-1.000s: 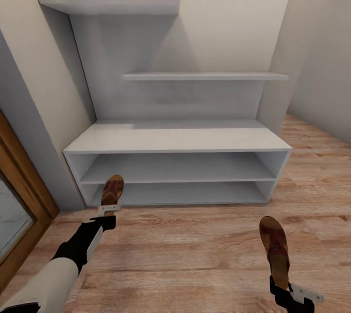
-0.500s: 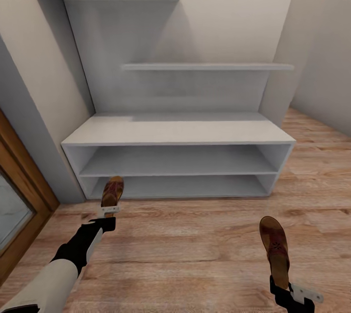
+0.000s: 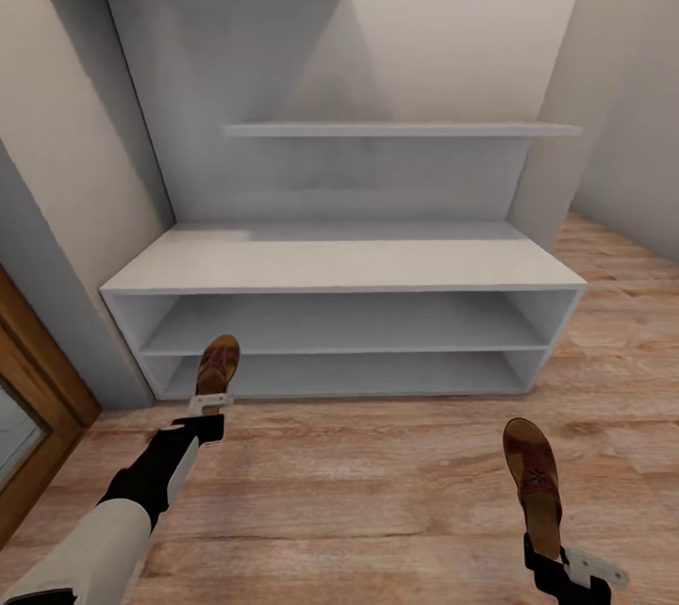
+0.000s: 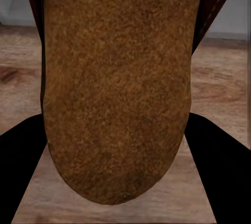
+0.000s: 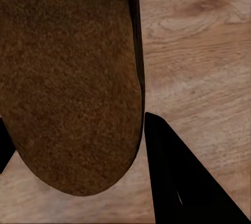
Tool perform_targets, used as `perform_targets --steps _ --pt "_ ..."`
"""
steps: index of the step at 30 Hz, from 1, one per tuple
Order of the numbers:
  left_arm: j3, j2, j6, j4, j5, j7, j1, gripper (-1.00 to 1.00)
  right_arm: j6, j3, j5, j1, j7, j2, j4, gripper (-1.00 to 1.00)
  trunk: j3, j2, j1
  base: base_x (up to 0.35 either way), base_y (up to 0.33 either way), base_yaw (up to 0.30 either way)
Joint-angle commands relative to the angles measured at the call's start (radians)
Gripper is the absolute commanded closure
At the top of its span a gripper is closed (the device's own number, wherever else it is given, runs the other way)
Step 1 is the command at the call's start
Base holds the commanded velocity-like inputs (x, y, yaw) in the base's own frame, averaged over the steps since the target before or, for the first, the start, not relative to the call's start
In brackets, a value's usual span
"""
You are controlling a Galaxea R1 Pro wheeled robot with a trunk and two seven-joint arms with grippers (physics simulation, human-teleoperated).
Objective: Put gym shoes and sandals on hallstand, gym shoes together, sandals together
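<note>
view shift | hallstand (image 3: 339,261) looms larger, closer | wall letters nearly cropped

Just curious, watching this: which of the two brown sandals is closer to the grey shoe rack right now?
The sandal in the left gripper: that left sandal is in front of the hallstand's lower shelves, while the right sandal is held farther back over the corridor floor.

Brown sandals (image 3: 218,367) (image 3: 534,484) aloft nr empty hallstand (image 3: 339,266)
</note>
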Motion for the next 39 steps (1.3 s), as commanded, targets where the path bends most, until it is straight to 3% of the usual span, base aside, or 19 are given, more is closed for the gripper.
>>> perform_targets --steps 1,19,39 --pt "0.002 0.0 0.006 -0.003 -0.004 0.001 0.0 1.0 -0.002 0.005 -0.012 -0.001 0.002 0.0 0.001 1.0 -0.001 0.0 0.0 0.331 -0.125 0.0" --pt "0.002 0.001 0.01 -0.007 -0.004 0.003 -0.002 1.0 -0.003 0.005 -0.012 -0.001 0.001 -0.001 -0.001 1.0 0.0 0.0 0.0 0.33 -0.062 -0.036" --pt "0.002 0.003 0.011 -0.007 -0.004 0.006 0.001 1.0 -0.003 0.005 -0.012 -0.001 0.001 -0.001 -0.001 1.0 0.0 0.0 0.0 0.218 0.0 -0.001"
